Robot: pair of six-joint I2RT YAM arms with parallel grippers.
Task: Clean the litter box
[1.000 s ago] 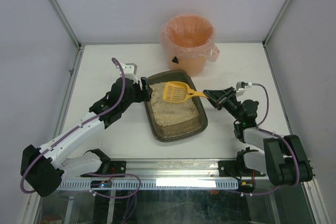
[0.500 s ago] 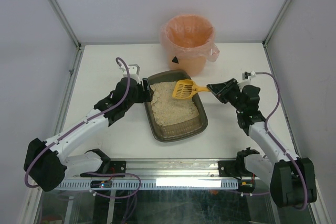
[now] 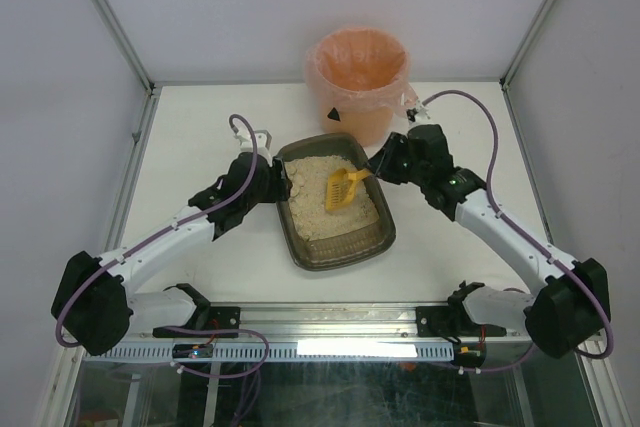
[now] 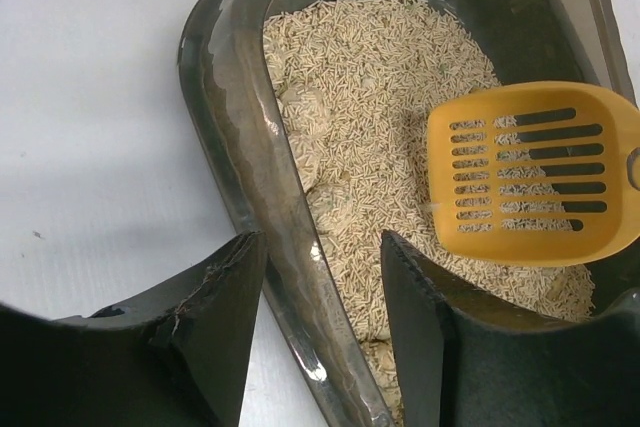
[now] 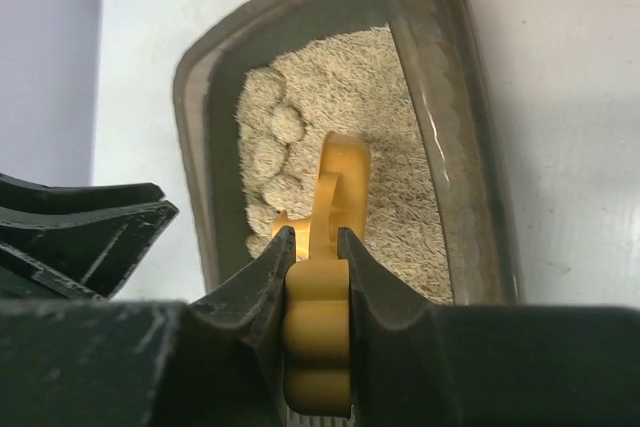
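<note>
From the top camera, the big change over the last second is on the right. The right gripper (image 3: 377,168) has turned and shifted slightly toward the far right corner of the litter box (image 3: 345,255). The yellow scoop (image 3: 340,190), which was riding flat and high, now tips blade-down above the litter. The left gripper (image 3: 272,179) has lowered over the box's left wall. I read that as bracing on one side and the first dig starting on the other, so nothing has yet gone to the pink-lined bin (image 3: 357,72) behind. The box itself sits mid-table, just in front of that bin, and has not shifted.

The left wrist camera shows what the overhead cannot. Its fingers (image 4: 200,327) straddle the box wall (image 4: 240,127), one outside and one inside over the litter (image 4: 370,97). They are still apart. The inner one seems to stand clear of the plastic, though the angle is poor, so I would not call it a grip yet. The scoop's slotted blade looks empty, hovering at or just above the surface.

The right wrist camera settles the other hand: the fingers are clamped hard on the scoop's handle (image 5: 318,347). It also shows a row of rounded clumps (image 5: 270,137) along the box's left side, beside the blade rather than under it.
</note>
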